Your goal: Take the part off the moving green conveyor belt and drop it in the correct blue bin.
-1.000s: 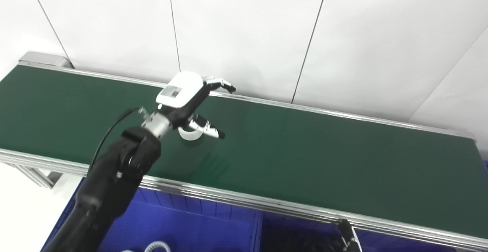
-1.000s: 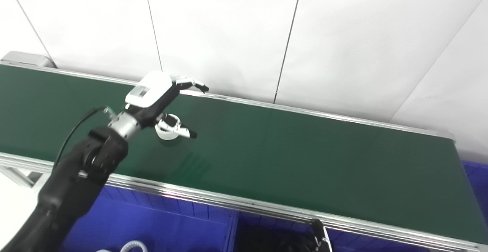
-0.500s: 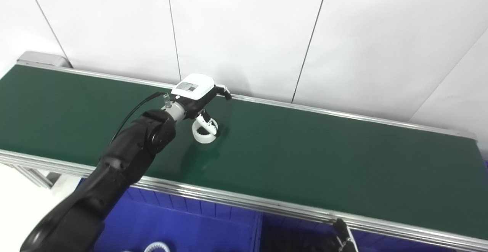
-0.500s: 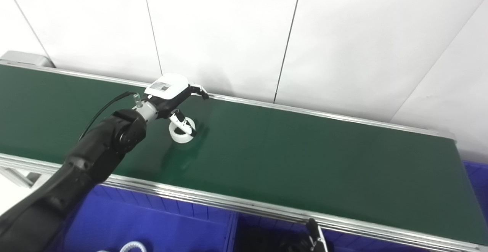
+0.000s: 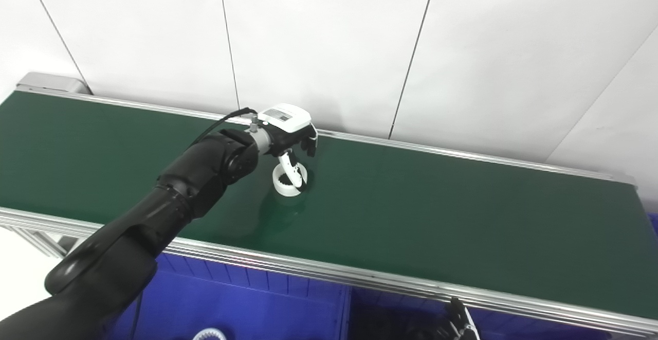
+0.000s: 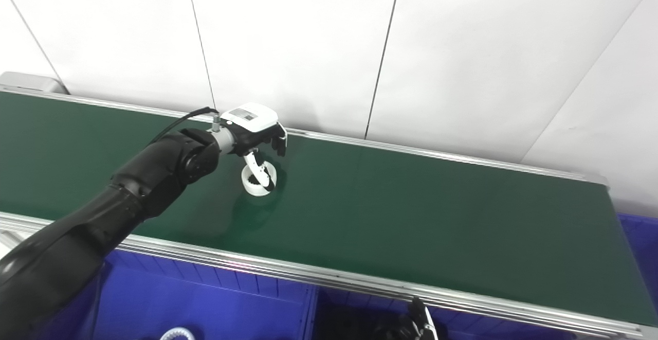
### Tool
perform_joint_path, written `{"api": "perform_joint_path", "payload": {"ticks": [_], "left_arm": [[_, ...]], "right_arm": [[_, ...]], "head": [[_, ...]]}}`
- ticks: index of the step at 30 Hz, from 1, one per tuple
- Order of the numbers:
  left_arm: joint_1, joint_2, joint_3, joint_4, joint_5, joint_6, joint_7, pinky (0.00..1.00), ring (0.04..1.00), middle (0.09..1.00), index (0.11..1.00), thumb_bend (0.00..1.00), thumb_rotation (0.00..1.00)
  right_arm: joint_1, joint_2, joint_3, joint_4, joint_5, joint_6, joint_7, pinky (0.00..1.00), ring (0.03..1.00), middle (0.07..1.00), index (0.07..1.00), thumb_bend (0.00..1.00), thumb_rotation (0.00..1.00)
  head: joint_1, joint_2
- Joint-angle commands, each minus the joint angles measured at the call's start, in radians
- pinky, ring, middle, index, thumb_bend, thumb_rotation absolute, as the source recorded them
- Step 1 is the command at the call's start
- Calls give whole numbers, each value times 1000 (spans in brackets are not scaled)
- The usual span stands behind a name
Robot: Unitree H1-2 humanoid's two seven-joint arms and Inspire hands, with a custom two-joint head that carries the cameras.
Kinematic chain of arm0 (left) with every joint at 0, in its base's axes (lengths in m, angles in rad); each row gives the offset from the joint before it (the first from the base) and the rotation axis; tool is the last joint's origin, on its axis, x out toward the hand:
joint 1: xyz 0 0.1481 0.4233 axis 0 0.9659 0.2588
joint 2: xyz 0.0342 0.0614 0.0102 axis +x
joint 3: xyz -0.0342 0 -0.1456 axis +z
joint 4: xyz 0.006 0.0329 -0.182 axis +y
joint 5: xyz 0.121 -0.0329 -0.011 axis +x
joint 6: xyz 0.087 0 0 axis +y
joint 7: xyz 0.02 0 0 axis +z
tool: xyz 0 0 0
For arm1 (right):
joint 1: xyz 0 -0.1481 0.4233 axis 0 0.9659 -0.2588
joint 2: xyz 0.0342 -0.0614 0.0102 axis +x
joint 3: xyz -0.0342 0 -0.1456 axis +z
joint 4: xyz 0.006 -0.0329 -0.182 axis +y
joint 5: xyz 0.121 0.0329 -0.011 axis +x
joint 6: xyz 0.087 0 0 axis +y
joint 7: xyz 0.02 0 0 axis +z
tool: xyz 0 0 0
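A white toothed ring (image 5: 284,186) lies on the green conveyor belt (image 5: 437,211), left of its middle. My left hand (image 5: 289,130) is over it, the black arm reaching in from the lower left. The thumb goes down into the ring's hole and the fingers curl down above and beyond its far side, not yet closed on it. The ring still rests on the belt. It also shows in the right eye view (image 6: 253,185). Only the dark fingertips of my right hand (image 5: 459,322) show at the bottom edge, below the belt's near rail.
Two blue bins sit below the belt's near rail. The left bin (image 5: 247,299) holds a white toothed ring (image 5: 211,335). The right bin (image 5: 514,329) holds dark parts (image 5: 390,324). A white panelled wall stands behind the belt.
The ring has moved right along the belt and my left hand followed it. The hand dropped, its thumb went into the ring and its spread fingers curled down.
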Motion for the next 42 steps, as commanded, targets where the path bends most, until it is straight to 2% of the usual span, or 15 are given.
{"api": "perform_joint_path", "payload": {"ticks": [1, 5, 7, 8, 11, 12, 14, 15, 16, 17, 19, 27, 36, 41, 42], "left_arm": [[-8, 19, 12, 2, -19, 49, -53, 681, 575, 544, 556, 998, 246], [4, -1, 15, -2, -99, 76, -204, 776, 652, 587, 557, 967, 244], [6, -8, 6, -6, -120, 102, -273, 660, 641, 614, 559, 962, 246], [6, -16, 1, -6, -131, 127, -319, 604, 631, 624, 524, 748, 162], [7, -29, -35, -26, -121, 184, -404, 582, 635, 634, 491, 562, 88], [6, -29, -59, -38, -100, 187, -414, 582, 640, 638, 487, 543, 80], [3, -23, -114, -68, -51, 186, -420, 529, 612, 621, 482, 529, 73], [1, -20, -134, -80, -34, 188, -420, 404, 497, 547, 483, 526, 73], [-1, -19, -156, -97, -14, 197, -426, 392, 486, 539, 483, 526, 73], [-2, -18, -170, -109, -2, 204, -430, 316, 409, 479, 484, 525, 70], [-2, -15, -191, -147, 21, 212, -432, 232, 322, 440, 484, 526, 42], [-8, -19, -220, -248, 70, 227, -461, 259, 354, 444, 495, 527, 0], [-6, -13, -229, -342, 107, 191, -433, 157, 231, 471, 482, 528, 0], [0, -15, -224, -397, 123, 188, -434, 192, 276, 428, 487, 527, 0], [0, -15, -224, -407, 126, 183, -433, 192, 270, 458, 485, 527, 0]], "right_arm": [[15, 9, 7, -36, 2, -10, 1, 861, 892, 934, 951, 778, 994], [21, 12, 11, -49, -6, -4, -2, 858, 888, 934, 950, 776, 998], [22, 13, 13, -51, -6, -4, -3, 855, 884, 933, 949, 771, 997], [23, 14, 13, -53, -5, -1, -4, 851, 882, 931, 947, 768, 991], [27, 16, 15, -59, -1, 6, -1, 852, 883, 931, 947, 762, 988], [27, 14, 16, -59, 2, 5, 1, 858, 885, 932, 948, 759, 984], [27, 13, 15, -59, 2, 5, 2, 865, 887, 934, 950, 751, 983], [27, 12, 15, -59, 1, 6, 1, 861, 884, 932, 948, 752, 980], [27, 12, 15, -60, 3, 7, 2, 860, 884, 932, 947, 752, 980], [27, 11, 15, -60, 4, 7, 3, 855, 883, 932, 948, 750, 979], [26, 9, 14, -59, 4, 7, 3, 850, 880, 931, 950, 753, 979], [25, 6, 14, -63, 3, 11, 4, 847, 877, 930, 947, 764, 977], [25, 5, 18, -65, -2, 11, 6, 853, 879, 933, 948, 756, 976], [23, 2, 18, -64, -6, 14, 5, 859, 882, 936, 952, 751, 987], [22, 1, 18, -63, -7, 12, 5, 854, 879, 933, 949, 754, 986]], "head": [[0, 1], [-10, 9], [-12, 10], [-13, 12], [-14, 16], [-14, 16], [-12, 17], [-12, 17], [-11, 18], [-11, 18], [-9, 20], [-5, 22], [-4, 25], [-1, 26], [-1, 26]]}}
